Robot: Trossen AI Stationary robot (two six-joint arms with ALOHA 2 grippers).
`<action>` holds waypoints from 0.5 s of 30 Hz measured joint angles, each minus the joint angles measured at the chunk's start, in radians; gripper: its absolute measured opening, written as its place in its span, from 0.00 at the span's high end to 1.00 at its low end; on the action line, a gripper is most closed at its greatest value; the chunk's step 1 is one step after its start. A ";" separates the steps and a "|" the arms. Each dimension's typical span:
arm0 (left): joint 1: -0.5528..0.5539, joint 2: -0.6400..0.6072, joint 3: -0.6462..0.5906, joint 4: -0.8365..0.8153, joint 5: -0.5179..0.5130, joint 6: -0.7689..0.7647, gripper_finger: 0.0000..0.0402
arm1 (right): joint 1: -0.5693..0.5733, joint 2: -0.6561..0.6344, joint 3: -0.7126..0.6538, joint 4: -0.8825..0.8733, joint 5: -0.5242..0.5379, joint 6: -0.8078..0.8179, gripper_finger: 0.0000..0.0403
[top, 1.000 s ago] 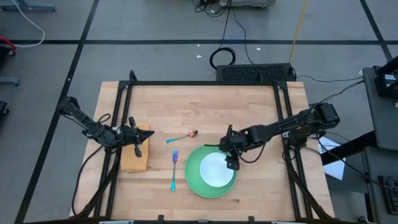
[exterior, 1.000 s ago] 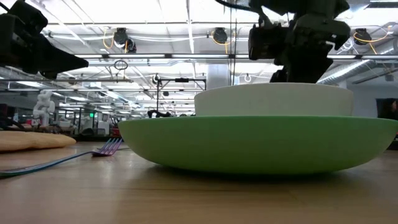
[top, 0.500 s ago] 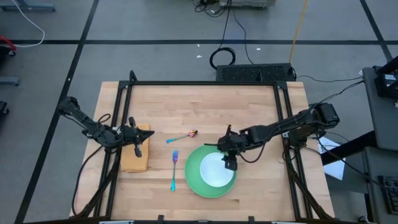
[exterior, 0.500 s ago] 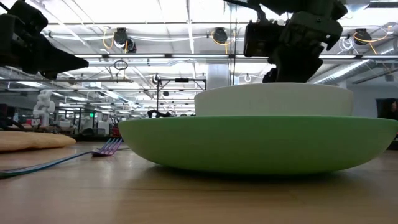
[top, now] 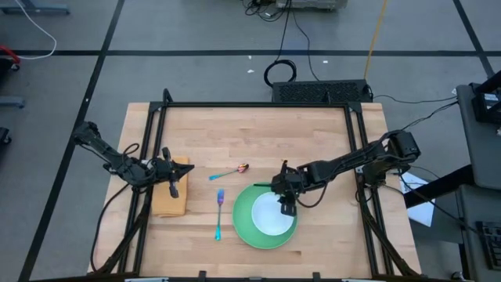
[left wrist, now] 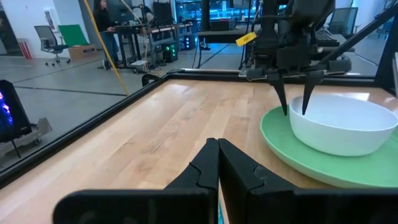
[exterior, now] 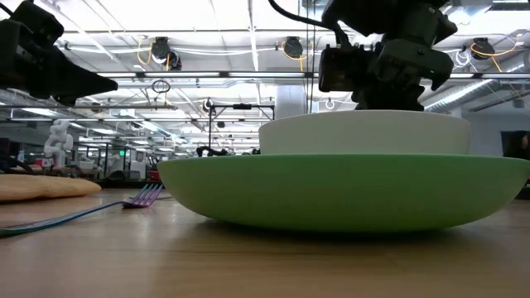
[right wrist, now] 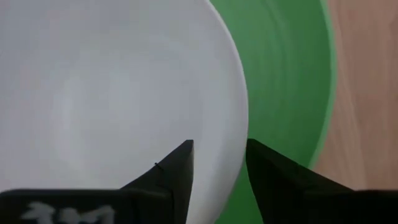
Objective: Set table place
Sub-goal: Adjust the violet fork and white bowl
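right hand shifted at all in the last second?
Yes. In the high view the right hand has crept slightly left over the white bowl, which sits unmoved on the green plate.

Bright, even overhead light; soft shadows; low view foreground blurred

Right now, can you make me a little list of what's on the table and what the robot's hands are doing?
plate: green, on the table, near the front edge
bowl: white, sitting in the plate
fork: blue handle, left of the plate
spoon: blue handle, behind the fork
cloth: tan, at the table's left side
right gripper: fingers straddle the bowl's rim, one inside and one outside, not yet clamped
left gripper: shut, over the cloth, holding nothing
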 joint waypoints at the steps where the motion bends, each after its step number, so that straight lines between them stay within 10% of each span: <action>1: 0.000 0.000 0.000 -0.001 0.000 0.000 0.98 | 0.000 -0.002 0.000 0.003 0.000 0.000 0.67; 15: 0.000 0.000 0.000 -0.002 0.000 0.000 0.98 | -0.017 -0.005 0.000 0.027 -0.004 0.003 0.98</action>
